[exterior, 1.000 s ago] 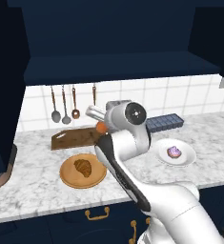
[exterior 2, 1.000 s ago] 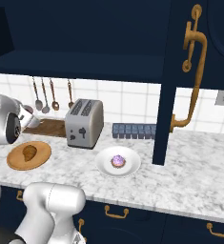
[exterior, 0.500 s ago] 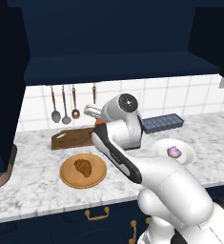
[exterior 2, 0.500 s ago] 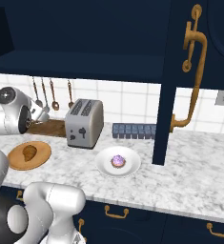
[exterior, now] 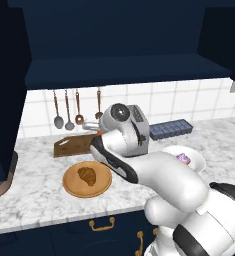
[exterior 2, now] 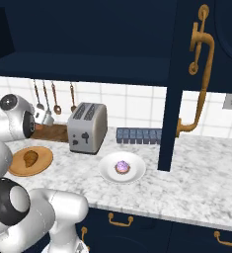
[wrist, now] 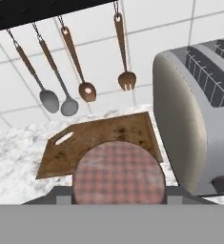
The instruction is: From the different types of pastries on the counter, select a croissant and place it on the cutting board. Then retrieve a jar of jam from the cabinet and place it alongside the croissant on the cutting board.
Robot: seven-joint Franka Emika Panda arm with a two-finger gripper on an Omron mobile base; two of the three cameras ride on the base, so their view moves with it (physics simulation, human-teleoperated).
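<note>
My gripper (wrist: pixel 119 193) is shut on the jar of jam (wrist: pixel 119 172), whose pink checked lid faces the hand camera. The jar hangs just above the near edge of the dark-brown cutting board (wrist: pixel 101 140), left of the toaster. In the left base view the gripper (exterior: pixel 97 136) is over the board's (exterior: pixel 71 146) right end. The croissant (exterior: pixel 87 175) lies on a round tan plate (exterior: pixel 71 189) in front of the board, on the marbled counter (exterior: pixel 34 200). The purple-frosted pastry (exterior 2: pixel 122 167) sits on a white plate (exterior 2: pixel 107 174). The navy cabinet (exterior: pixel 114 35) hangs above.
A silver toaster (exterior 2: pixel 88 128) stands right of the board, close to the jar. Spoons and a fork (wrist: pixel 85 90) hang on the tiled wall behind the board. A dark ice tray (exterior 2: pixel 137 135) lies by the wall. The open cabinet door (exterior 2: pixel 184 84) hangs over the counter at right.
The arm has swung left and lower with the jar, from in front of the toaster to over the cutting board's right end. Croissant and frosted pastry have not moved.
</note>
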